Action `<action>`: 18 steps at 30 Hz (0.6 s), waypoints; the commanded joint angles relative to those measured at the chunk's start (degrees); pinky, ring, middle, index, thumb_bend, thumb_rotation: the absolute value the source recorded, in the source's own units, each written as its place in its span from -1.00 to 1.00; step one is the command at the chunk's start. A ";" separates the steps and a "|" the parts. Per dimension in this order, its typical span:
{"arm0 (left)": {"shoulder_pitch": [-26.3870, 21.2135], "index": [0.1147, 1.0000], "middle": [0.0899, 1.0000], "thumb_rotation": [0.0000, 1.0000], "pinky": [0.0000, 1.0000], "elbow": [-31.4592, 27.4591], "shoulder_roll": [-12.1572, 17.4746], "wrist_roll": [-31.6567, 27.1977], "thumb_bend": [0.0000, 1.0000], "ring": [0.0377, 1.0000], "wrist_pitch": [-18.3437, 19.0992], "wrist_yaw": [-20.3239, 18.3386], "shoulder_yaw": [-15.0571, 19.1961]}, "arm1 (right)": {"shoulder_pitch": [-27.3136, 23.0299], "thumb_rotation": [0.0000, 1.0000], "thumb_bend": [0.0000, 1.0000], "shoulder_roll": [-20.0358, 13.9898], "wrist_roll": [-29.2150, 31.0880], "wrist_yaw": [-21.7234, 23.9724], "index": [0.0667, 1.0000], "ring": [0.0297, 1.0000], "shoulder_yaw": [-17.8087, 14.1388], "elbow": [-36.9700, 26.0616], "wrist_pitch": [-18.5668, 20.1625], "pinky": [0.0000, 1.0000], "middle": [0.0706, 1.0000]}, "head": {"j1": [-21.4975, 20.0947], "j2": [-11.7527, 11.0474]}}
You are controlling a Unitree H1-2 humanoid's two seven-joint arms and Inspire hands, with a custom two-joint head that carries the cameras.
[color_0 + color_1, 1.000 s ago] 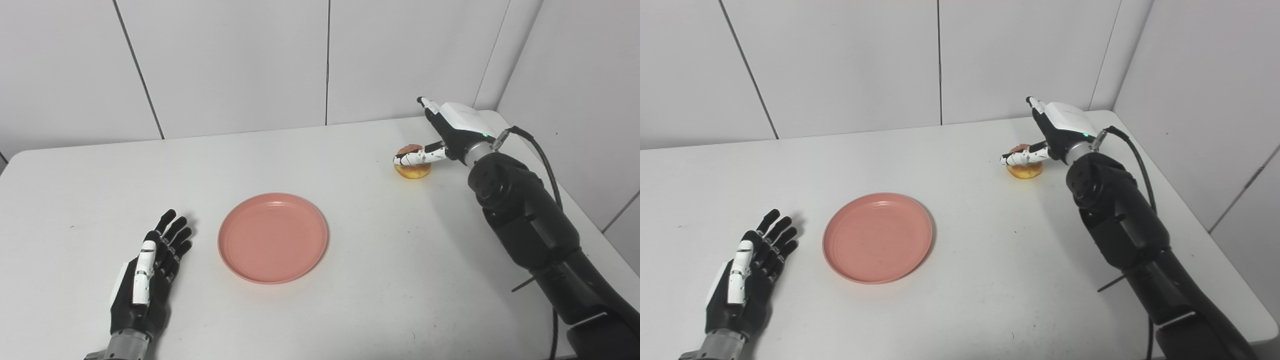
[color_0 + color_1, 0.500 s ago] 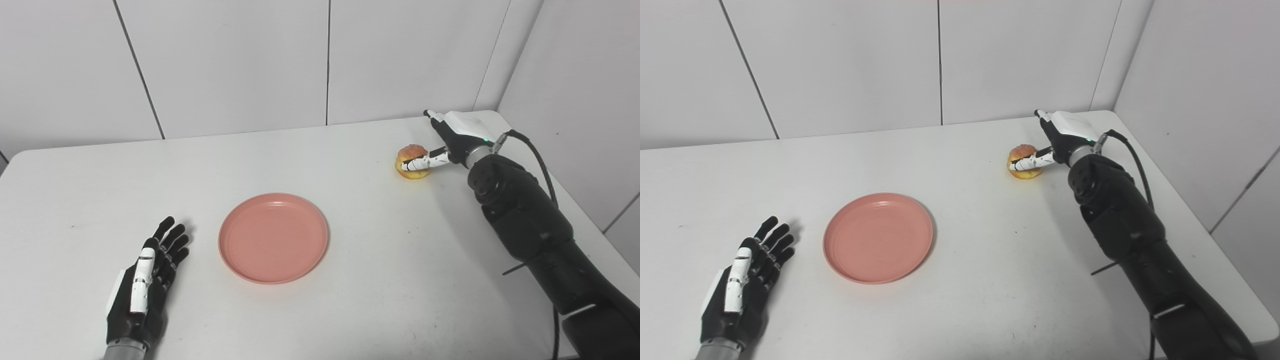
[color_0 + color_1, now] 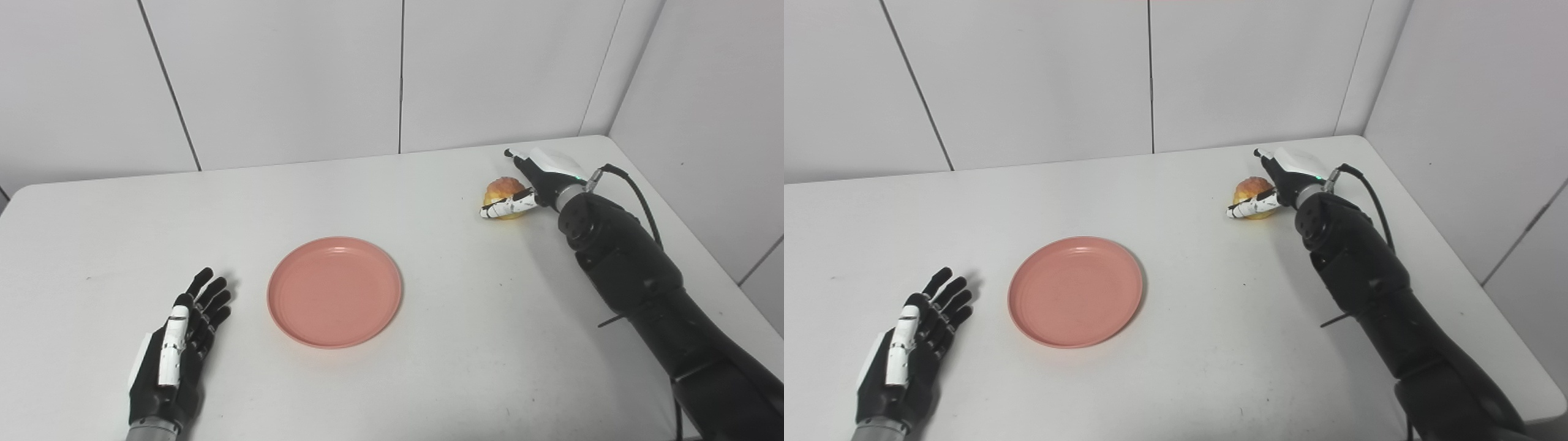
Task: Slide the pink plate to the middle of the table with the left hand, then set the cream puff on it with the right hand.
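The pink plate (image 3: 334, 291) lies flat near the middle of the white table (image 3: 392, 380), nothing on it. My left hand (image 3: 174, 355) rests open at the front left, fingers spread, a short gap left of the plate. The cream puff (image 3: 503, 188), golden with a reddish top, sits at the far right. My right hand (image 3: 534, 177) reaches around it: the thumb (image 3: 503, 209) lies along its near side and the fingers stretch behind it, still extended. Its far side is hidden.
Grey wall panels stand right behind the table's far edge and along its right side. The table's right edge (image 3: 1470, 288) runs close beside my right arm (image 3: 1366, 282). A black cable (image 3: 1366, 184) loops off the right wrist.
My right hand has come down and leftward around the cream puff, which has stayed in place. My left hand has drawn back a little toward the front edge. The plate has not moved.
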 commanded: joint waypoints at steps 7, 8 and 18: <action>-0.18 0.73 0.79 0.99 0.87 -1.22 -0.04 0.11 -0.18 0.82 -0.69 0.30 -0.08 | -4.58 -0.09 0.87 0.26 0.53 -2.51 0.88 0.77 0.45 1.85 -2.25 0.45 0.91 | 0.18 0.13; -0.23 0.73 0.79 0.98 0.87 -1.01 -0.02 0.13 -0.17 0.82 -0.95 0.20 -0.09 | -4.75 -0.08 0.87 0.28 0.54 -2.78 0.88 0.78 0.61 2.53 -2.63 0.48 0.90 | 0.18 0.13; -0.19 0.73 0.79 0.98 0.88 -1.23 -0.11 0.41 -0.17 0.83 -0.90 0.41 -0.32 | -6.11 -0.17 0.80 0.50 1.34 -4.35 0.88 0.84 1.23 7.09 -3.31 0.60 0.90 | 0.60 0.48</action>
